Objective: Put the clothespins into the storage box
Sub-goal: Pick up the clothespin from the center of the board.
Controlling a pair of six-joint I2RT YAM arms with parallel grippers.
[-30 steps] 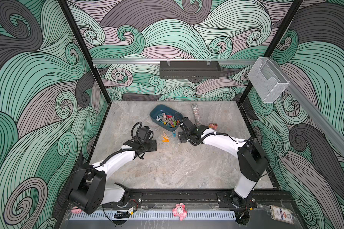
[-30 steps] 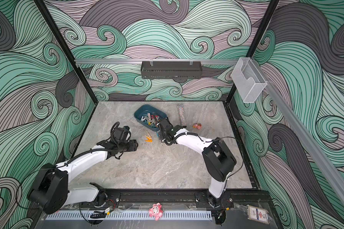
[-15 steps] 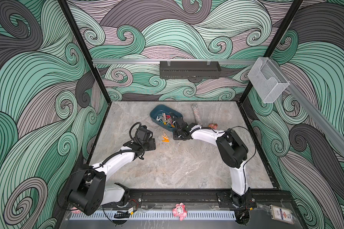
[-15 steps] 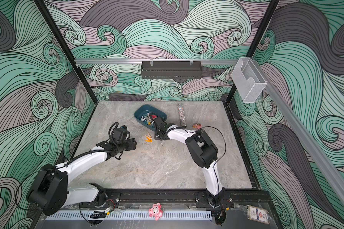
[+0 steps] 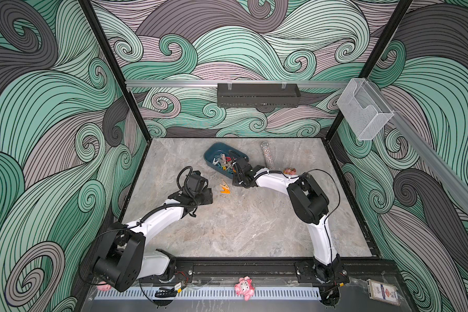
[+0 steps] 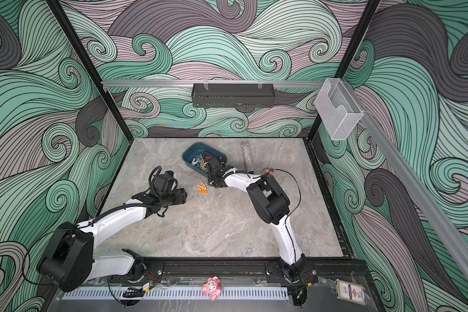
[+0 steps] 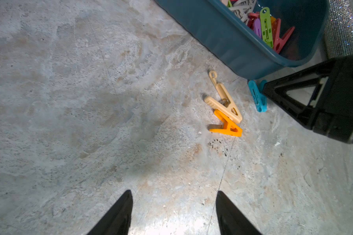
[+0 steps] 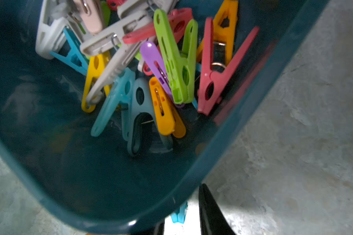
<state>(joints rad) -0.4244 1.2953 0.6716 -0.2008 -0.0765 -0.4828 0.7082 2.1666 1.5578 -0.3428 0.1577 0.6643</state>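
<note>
While a blue clothespin [image 7: 257, 97] beside the storage box [image 7: 222, 40] is straddled by the right gripper [image 8: 181, 213], grip unconfirmed, the box wall may be caught; the left gripper [image 7: 173, 203] is held open, empty.

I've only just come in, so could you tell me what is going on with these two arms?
The robot is collecting coloured plastic clothespins into the dark teal plastic tub, which already holds a heap. The right hand is down at the tub's corner, fingers either side of a blue plastic clothespin on the grey marbled table; whether it grips yet is unclear. The left hand hovers open and empty near a beige plastic clothespin and an orange one lying outside the tub.
</note>
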